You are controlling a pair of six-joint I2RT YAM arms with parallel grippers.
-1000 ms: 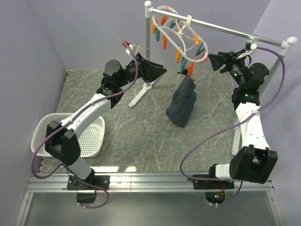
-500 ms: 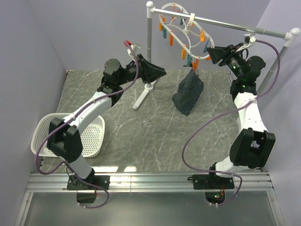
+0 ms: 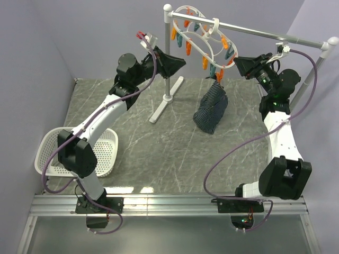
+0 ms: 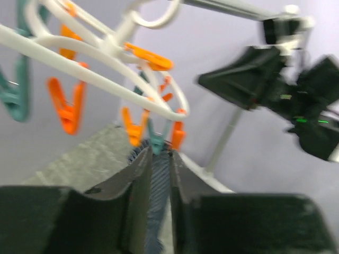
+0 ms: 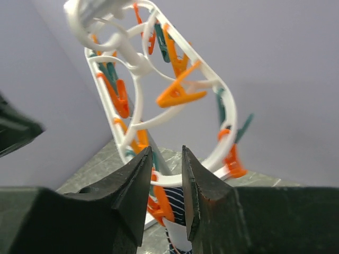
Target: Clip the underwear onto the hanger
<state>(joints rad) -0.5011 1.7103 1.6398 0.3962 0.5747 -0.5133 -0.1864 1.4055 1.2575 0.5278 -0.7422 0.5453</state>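
Underwear [image 3: 212, 108] hangs from neighbouring teal and orange pegs [image 3: 219, 78] at the 5 o'clock end of the hanger [image 3: 212, 26]; we judge it two pinches close together, hence the lopsided droop. Left gripper [image 4: 160, 153] at 9 o'clock and right gripper [image 5: 167, 151] at 3 o'clock flank the hanger, fingers narrowly parted and empty. Dangling pegs crowd any approach. The rail stand [image 3: 265, 33] carries the hanger, and a white basket [image 3: 53, 143] sits at the table's 8 o'clock.

Underwear [image 3: 212, 108] recorded as dark navy, crossed by thin light stripes; hanger [image 3: 213, 26] noted as white, hung with orange pegs [image 5: 177, 92] and a few teal pegs [image 4: 18, 95]. Table [image 3: 159, 153] seen as grey, marbled with paler veins; basket [image 3: 47, 145] white, patterned with a perforated lattice. Walls [image 3: 79, 32] logged as pale lavender, cables [image 3: 228, 153] purple, rail [image 3: 265, 33] grey metal, capped in white.
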